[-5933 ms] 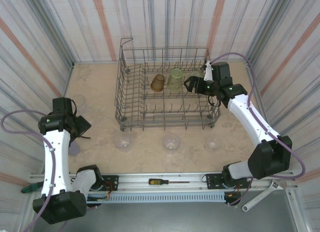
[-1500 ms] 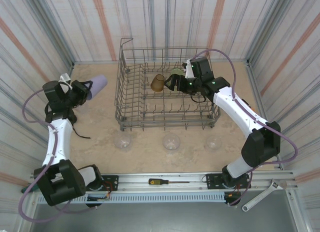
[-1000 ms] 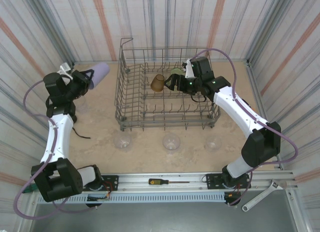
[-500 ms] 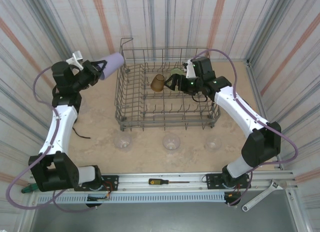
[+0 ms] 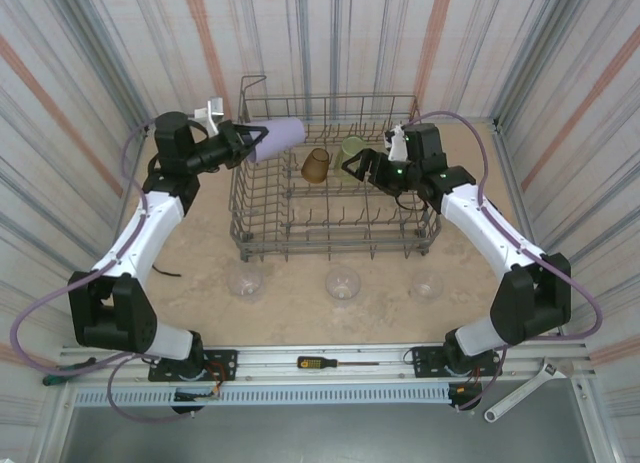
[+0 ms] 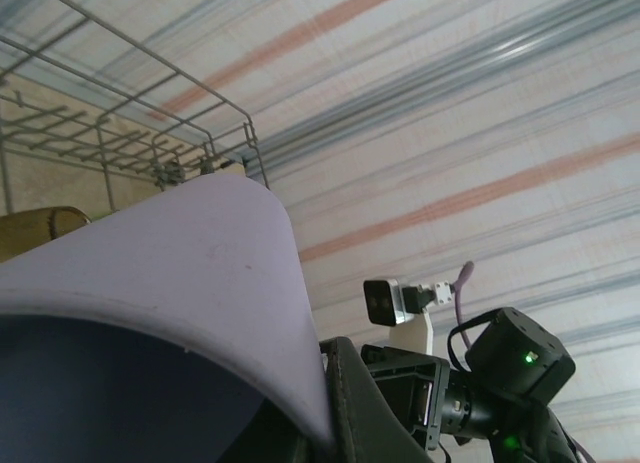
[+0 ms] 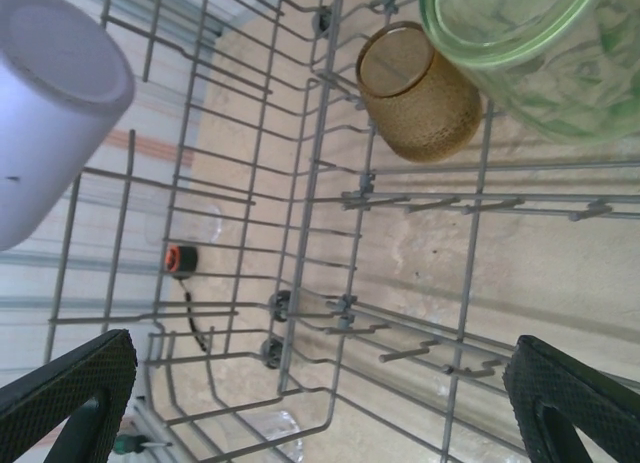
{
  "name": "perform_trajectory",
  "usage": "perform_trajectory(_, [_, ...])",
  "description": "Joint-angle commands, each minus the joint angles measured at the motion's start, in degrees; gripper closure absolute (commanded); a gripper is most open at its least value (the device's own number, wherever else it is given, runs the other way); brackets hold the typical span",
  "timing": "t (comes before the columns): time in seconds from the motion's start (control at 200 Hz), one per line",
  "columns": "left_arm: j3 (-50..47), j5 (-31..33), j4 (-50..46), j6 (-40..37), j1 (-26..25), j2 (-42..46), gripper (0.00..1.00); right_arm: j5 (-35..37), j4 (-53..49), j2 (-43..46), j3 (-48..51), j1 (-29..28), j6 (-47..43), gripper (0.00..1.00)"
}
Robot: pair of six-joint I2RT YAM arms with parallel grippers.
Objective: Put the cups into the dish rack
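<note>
Since the lavender cup (image 5: 278,138) looks light, smooth and a little flexible, we favour a gentle pinch at its rim, as our left gripper (image 5: 247,143) grips it above the dish rack's (image 5: 335,251) far-left corner. Our right gripper (image 5: 362,166) hangs wide open over the dish rack's right side.

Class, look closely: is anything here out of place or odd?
Yes: a screwdriver lies on the rail at the near edge, and a wrench lies at the near right corner; neither belongs with dishes.
</note>
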State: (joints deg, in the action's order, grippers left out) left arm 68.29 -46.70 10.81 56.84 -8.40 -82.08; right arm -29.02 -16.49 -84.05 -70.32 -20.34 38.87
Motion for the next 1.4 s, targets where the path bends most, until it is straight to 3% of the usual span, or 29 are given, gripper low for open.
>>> perform_trajectory(0.0, [2.37,-3.10,4.17,-0.36,-1.66,-1.07,1.00,-4.88,7.41,2.28,2.98,0.87,4.40,0.01])
perform_trajectory(0.341, [0.41,-8.86,11.09,1.77,-3.54,-4.28,1.00,-10.81,22.12,4.56,9.58,2.14,9.36,0.01])
perform_trajectory(0.756, [0.41,-13.91,23.26,10.06,-5.46,-9.64,1.00,-15.58,37.75,4.27,13.00,2.42,12.88,0.01])
perform_trajectory(1.062, [0.39,-13.90,27.35,11.59,-7.50,-11.42,1.00,-17.93,43.87,1.45,13.56,3.38,15.02,0.01])
perform_trajectory(1.192, [-0.66,-14.13,32.83,15.35,-7.59,-12.41,1.00,-16.68,39.74,1.07,12.59,3.89,13.73,0.01])
perform_trajectory(1.393, [-1.01,-15.62,37.09,18.22,-8.93,-13.78,1.00,-17.69,42.15,1.30,13.11,4.01,14.26,0.01])
